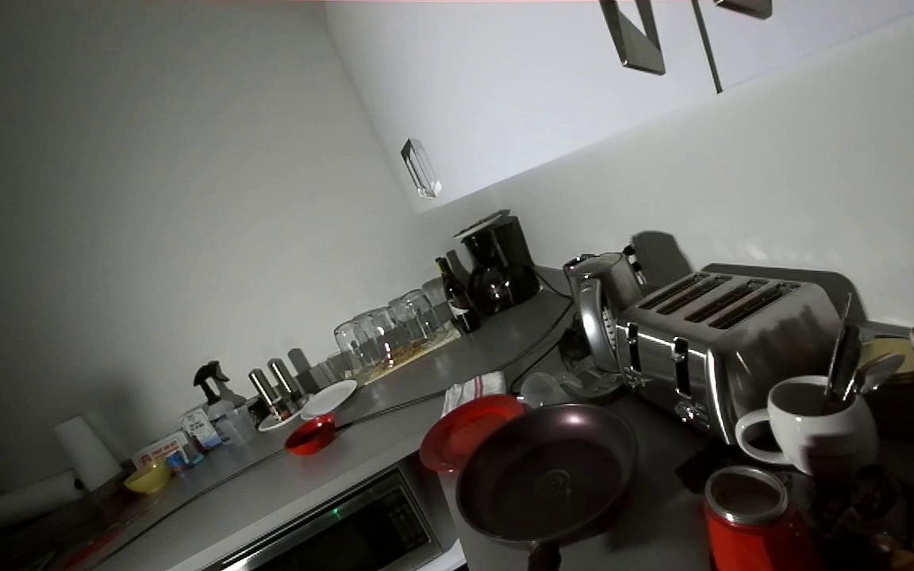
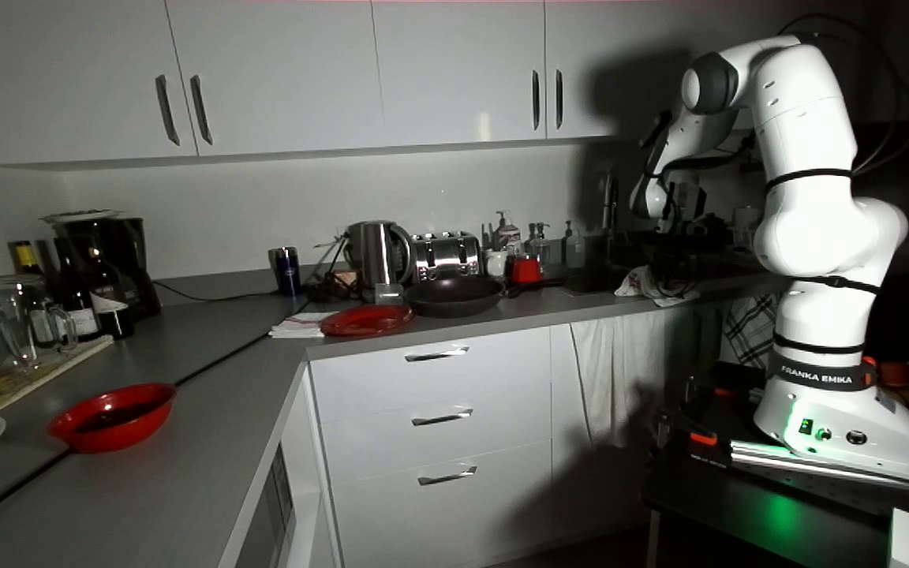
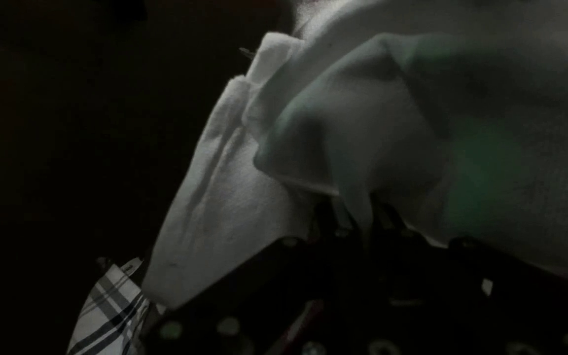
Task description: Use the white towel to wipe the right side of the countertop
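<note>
The white towel [image 3: 363, 113] fills much of the wrist view, crumpled and draped. My gripper [image 3: 355, 222] is shut on a pinched fold of it. In an exterior view the towel [image 2: 652, 285] lies on the right part of the grey countertop [image 2: 210, 371], at its front edge. My gripper [image 2: 674, 268] is a dark shape above and beside it there, with its fingers hard to make out in the shadow. The countertop [image 1: 417, 373] also shows in an exterior view where neither the arm nor this towel is in sight.
Left of the towel are a black pan [image 2: 454, 297], a red jar [image 2: 526, 269], a toaster [image 2: 447, 254], a kettle [image 2: 378, 251], soap bottles [image 2: 574, 246] and a red plate [image 2: 366, 320]. A folded striped towel [image 2: 301, 325] lies beside the plate. A white cloth [image 2: 632, 371] hangs below the counter edge.
</note>
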Action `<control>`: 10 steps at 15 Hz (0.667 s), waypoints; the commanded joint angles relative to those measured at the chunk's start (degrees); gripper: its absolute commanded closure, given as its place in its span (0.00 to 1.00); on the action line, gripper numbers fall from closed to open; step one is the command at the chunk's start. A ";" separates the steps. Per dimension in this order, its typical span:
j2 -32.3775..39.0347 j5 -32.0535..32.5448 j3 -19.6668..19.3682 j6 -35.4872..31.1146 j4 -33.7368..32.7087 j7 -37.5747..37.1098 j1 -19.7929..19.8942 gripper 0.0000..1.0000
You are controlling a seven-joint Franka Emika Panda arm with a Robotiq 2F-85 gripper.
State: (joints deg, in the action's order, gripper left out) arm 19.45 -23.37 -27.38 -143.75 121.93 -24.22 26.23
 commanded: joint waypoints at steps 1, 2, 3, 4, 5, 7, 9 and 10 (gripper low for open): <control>-3.70 1.28 2.29 -2.23 3.71 1.79 -1.79 0.96; -4.31 1.52 2.91 -2.81 4.31 2.25 -2.50 0.96; -5.31 1.79 3.61 -3.30 5.17 2.69 -3.37 0.96; -6.11 1.86 4.33 -3.72 5.82 3.22 -4.06 0.96; -7.11 2.12 4.98 -4.36 6.67 3.56 -4.93 0.96; -9.19 2.45 6.22 -5.43 8.18 4.48 -6.34 0.96; -11.06 2.34 7.23 -5.95 9.27 5.47 -7.15 0.96; -12.06 2.02 7.73 -6.24 9.84 6.22 -7.37 0.96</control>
State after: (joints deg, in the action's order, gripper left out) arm 12.24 -22.30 -20.67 -148.30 128.00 -20.21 19.43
